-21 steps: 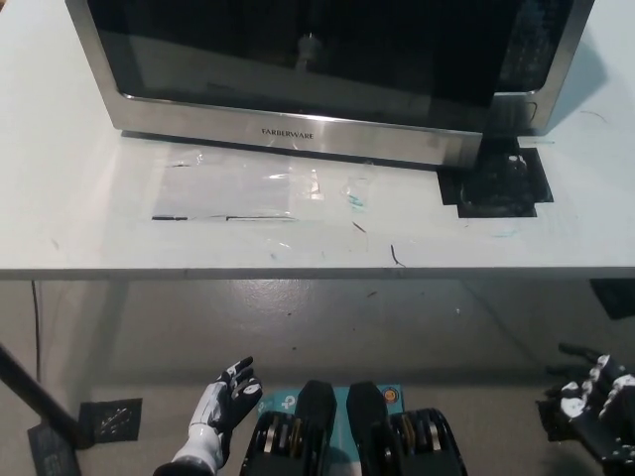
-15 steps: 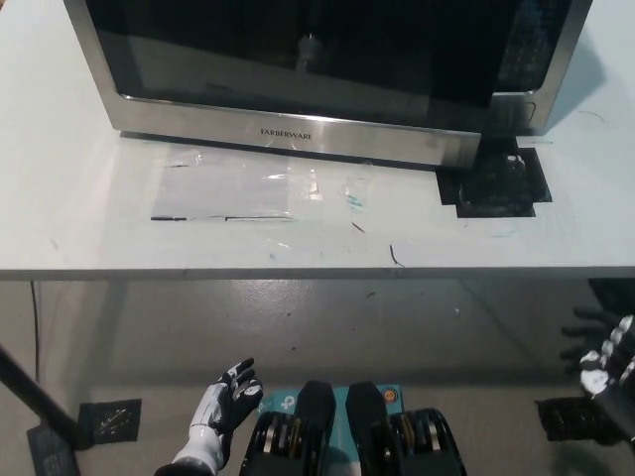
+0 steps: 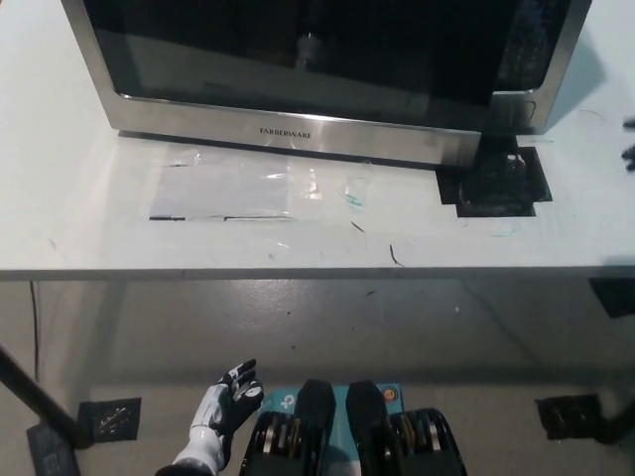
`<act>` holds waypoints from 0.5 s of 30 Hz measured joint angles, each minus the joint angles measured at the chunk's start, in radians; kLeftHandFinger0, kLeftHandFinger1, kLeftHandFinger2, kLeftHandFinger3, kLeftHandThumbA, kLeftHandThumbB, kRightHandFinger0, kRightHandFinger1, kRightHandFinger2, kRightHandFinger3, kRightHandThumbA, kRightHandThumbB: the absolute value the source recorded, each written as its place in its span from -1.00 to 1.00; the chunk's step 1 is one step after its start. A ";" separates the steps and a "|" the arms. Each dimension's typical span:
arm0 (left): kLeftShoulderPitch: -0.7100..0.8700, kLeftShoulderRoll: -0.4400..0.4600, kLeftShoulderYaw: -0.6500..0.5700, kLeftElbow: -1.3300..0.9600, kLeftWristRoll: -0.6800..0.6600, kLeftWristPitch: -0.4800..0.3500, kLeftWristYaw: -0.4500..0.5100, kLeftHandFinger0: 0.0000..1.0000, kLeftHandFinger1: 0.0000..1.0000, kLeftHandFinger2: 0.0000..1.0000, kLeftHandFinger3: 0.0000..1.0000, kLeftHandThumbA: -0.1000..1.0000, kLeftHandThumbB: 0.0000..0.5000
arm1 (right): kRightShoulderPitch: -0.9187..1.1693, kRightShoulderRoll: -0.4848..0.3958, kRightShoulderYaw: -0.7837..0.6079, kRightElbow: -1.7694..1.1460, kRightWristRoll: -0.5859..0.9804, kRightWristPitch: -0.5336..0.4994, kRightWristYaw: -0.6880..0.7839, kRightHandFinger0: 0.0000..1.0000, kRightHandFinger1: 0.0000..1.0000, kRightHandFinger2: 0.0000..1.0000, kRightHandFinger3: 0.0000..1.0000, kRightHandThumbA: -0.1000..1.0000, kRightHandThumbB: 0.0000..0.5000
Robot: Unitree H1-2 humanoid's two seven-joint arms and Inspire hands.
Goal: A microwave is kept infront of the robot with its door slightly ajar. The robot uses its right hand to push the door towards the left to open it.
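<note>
A stainless microwave (image 3: pixel 298 69) with a dark glass door stands at the back of the white table (image 3: pixel 79 218). The door's right end (image 3: pixel 466 149) sticks out a little from the body's right part (image 3: pixel 531 89), so it is slightly ajar. Only a sliver of my black right hand (image 3: pixel 630 155) shows at the picture's right edge, level with the microwave's front and well to the right of the door. My white left hand (image 3: pixel 226 405) rests low at the lower left, below the table, open and holding nothing.
A black patch (image 3: pixel 496 183) lies on the table under the microwave's right corner. Clear tape (image 3: pixel 268 188) and pen marks lie in front of the door. The table's front edge (image 3: pixel 298 270) crosses the picture, with grey floor below it.
My right hand has risen from low at the bottom right, below the table, up to table height at the right edge. The left hand and the microwave have not moved.
</note>
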 measured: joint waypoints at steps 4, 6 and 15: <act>0.000 0.000 -0.001 0.000 0.000 0.000 0.000 0.80 0.83 0.89 0.71 -0.40 -0.06 | -0.101 0.000 0.005 0.140 -0.017 0.016 -0.003 -0.36 -0.25 -0.02 0.28 -0.57 -0.52; 0.000 -0.002 -0.001 0.000 0.000 -0.001 0.000 0.76 0.78 0.85 0.66 -0.42 -0.03 | -0.137 0.000 0.005 0.202 -0.025 0.017 -0.004 -0.37 -0.25 -0.05 0.23 -0.66 -0.48; -0.001 -0.004 -0.003 -0.001 -0.001 -0.001 0.000 0.84 0.85 0.88 0.70 -0.41 -0.03 | -0.265 0.014 0.053 0.530 -0.089 0.001 -0.012 -0.40 -0.25 -0.03 0.28 -0.73 -0.42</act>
